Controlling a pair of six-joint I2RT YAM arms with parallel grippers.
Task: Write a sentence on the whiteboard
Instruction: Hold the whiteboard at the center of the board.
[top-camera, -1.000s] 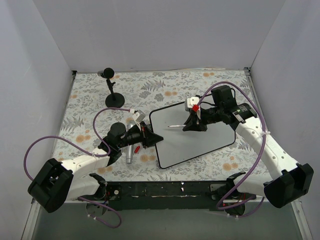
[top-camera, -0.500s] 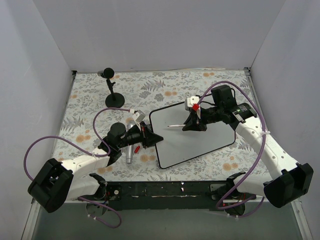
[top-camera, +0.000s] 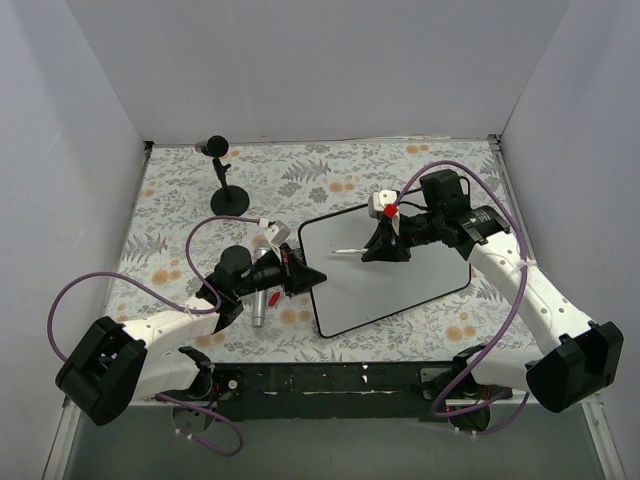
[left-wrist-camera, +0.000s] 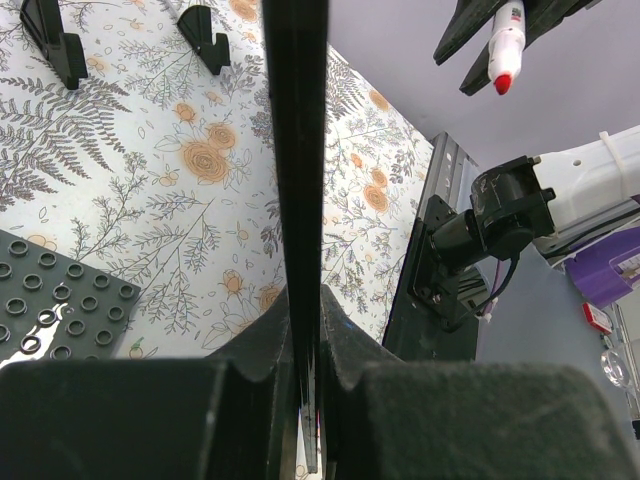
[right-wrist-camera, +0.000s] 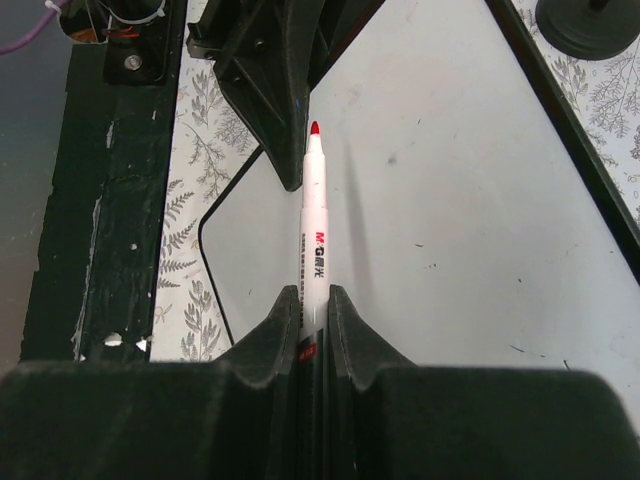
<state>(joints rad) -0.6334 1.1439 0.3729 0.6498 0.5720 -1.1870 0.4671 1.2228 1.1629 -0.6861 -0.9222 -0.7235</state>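
Note:
The whiteboard (top-camera: 400, 275) lies tilted at the table's centre, and no red sentence shows on its white face. My left gripper (top-camera: 305, 277) is shut on its left edge, which appears as a black bar (left-wrist-camera: 295, 150) between the fingers in the left wrist view. My right gripper (top-camera: 385, 246) is over the board's upper middle, shut on a white marker (right-wrist-camera: 315, 230). The marker's red tip (right-wrist-camera: 315, 128) points toward the left gripper. The marker also shows in the left wrist view (left-wrist-camera: 505, 45). The board fills the right wrist view (right-wrist-camera: 460, 200).
A black stand with a round base (top-camera: 228, 198) is at the back left. A silver cylinder (top-camera: 260, 310) and a small red cap (top-camera: 273, 298) lie by the left gripper. A dark perforated plate (left-wrist-camera: 50, 300) lies beneath. Grey walls enclose the floral table.
My right gripper with the marker has shifted slightly left over the board. The left arm and board have not moved.

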